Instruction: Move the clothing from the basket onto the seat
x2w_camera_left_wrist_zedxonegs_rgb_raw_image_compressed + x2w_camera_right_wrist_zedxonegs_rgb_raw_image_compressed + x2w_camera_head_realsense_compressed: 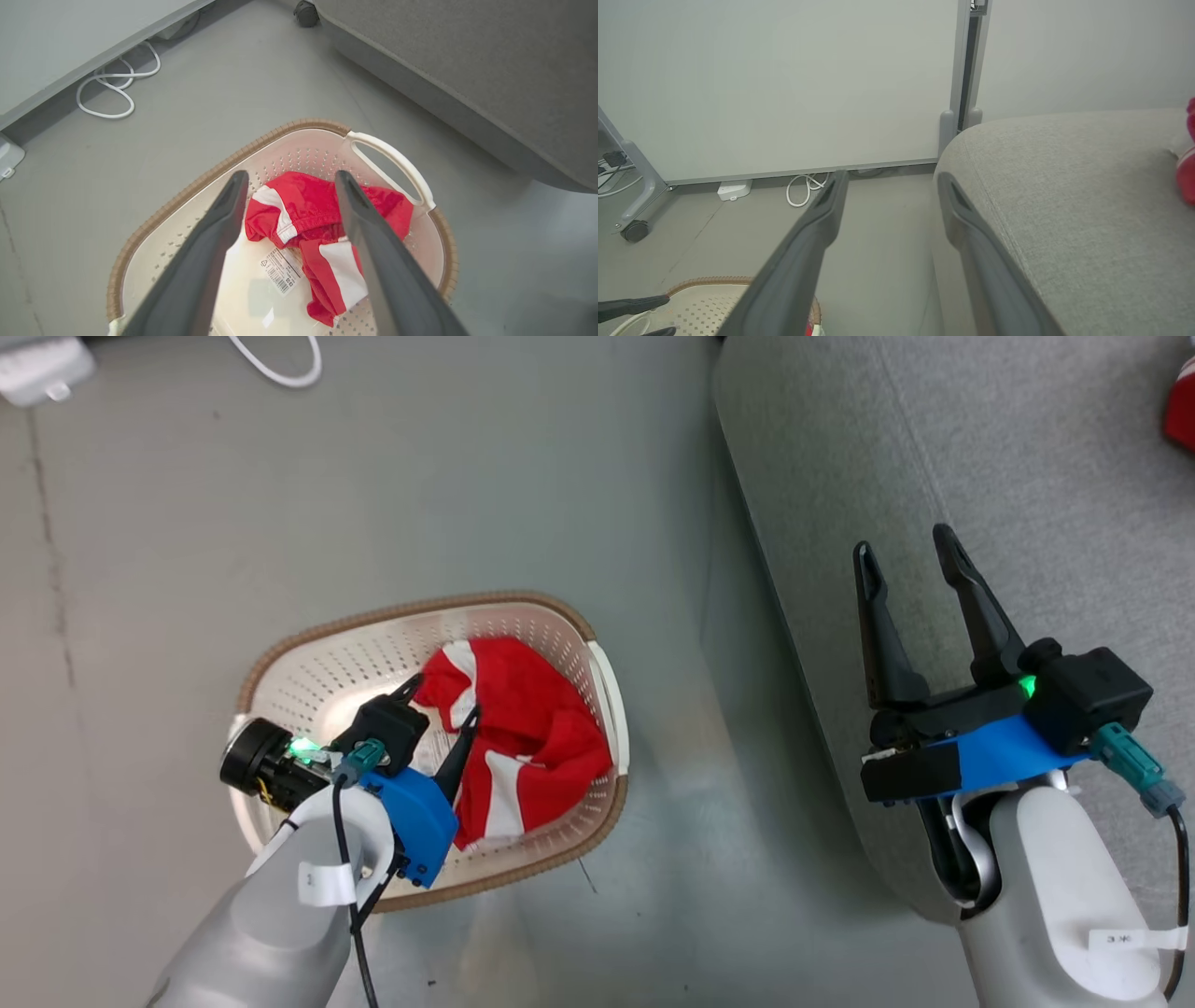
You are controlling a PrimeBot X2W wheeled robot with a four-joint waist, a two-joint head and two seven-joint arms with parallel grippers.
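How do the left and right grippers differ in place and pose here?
The left gripper hangs over the basket; the right gripper is over the edge of the seat. The left gripper points down at the clothing; the right gripper points roughly level, toward a wall. Both are open and hold nothing.

This looks like a test room dressed as a home corner: a grey sofa seat [980, 476] on bare grey floor [467, 476], plain white partition panels [784, 84], a castor foot [634, 231] and loose cable [106, 116].
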